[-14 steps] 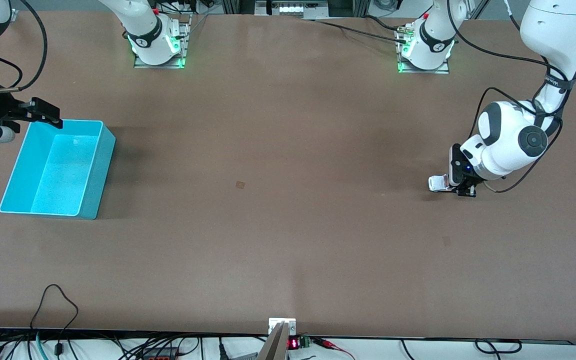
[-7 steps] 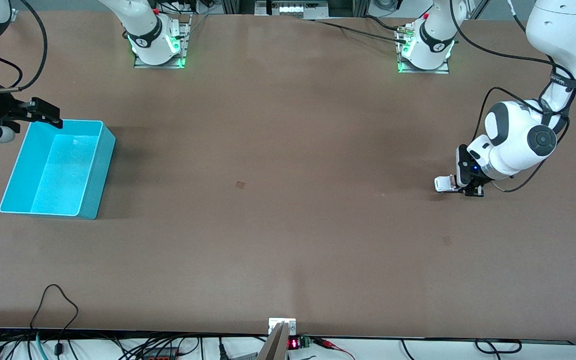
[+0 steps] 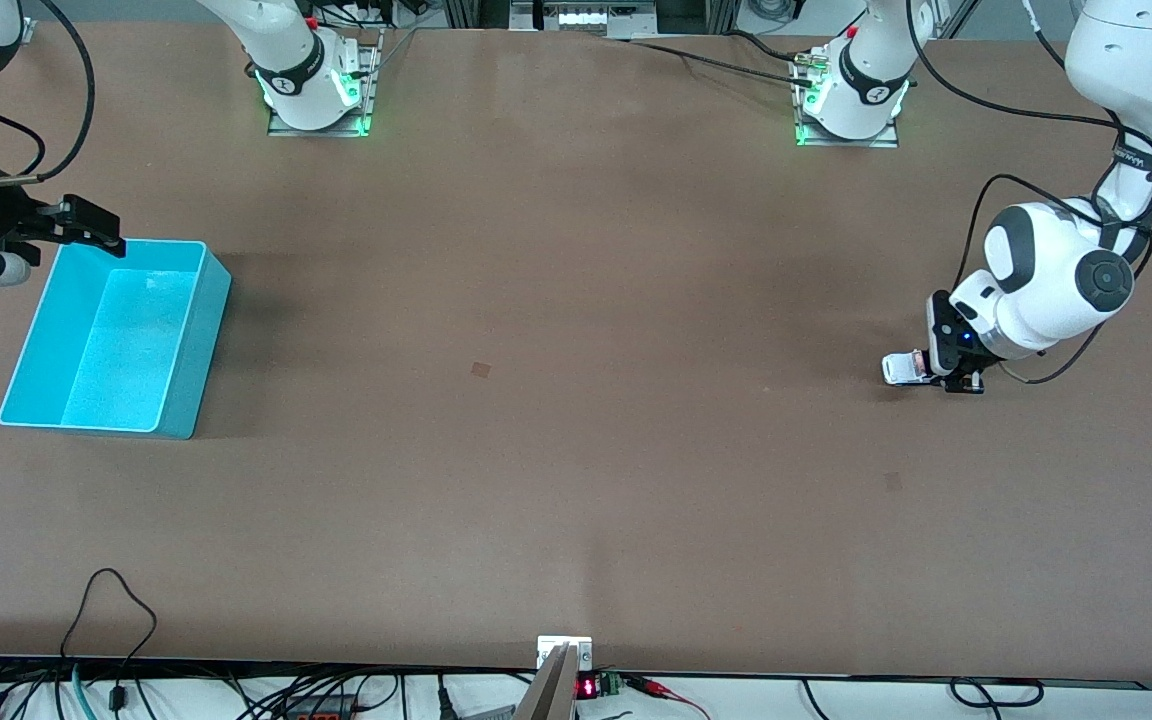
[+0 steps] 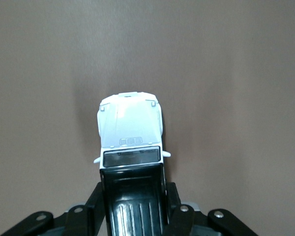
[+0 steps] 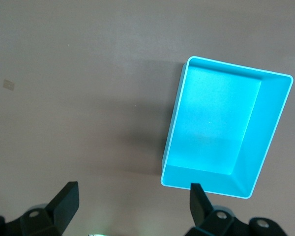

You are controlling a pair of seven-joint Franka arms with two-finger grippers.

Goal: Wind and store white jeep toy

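Note:
The white jeep toy (image 3: 900,368) rests on the brown table at the left arm's end; in the left wrist view (image 4: 130,128) its white hood points away and its black roof sits between the jaws. My left gripper (image 3: 944,372) is shut on its black rear part, its fingers (image 4: 96,201) pressed to both sides. My right gripper (image 3: 86,228) is open and empty, held over the table beside the rim of the cyan bin (image 3: 198,330). The bin (image 5: 274,128) is empty in the right wrist view, where the right gripper (image 5: 132,201) shows wide apart fingers.
Both arm bases (image 3: 314,95) (image 3: 848,105) stand at the table's edge farthest from the front camera. A small tape mark (image 3: 480,369) lies near the table's middle. Cables (image 3: 116,600) run along the edge nearest the front camera.
My left gripper has slid the jeep a little along the table toward the left arm's end. The right arm has not moved.

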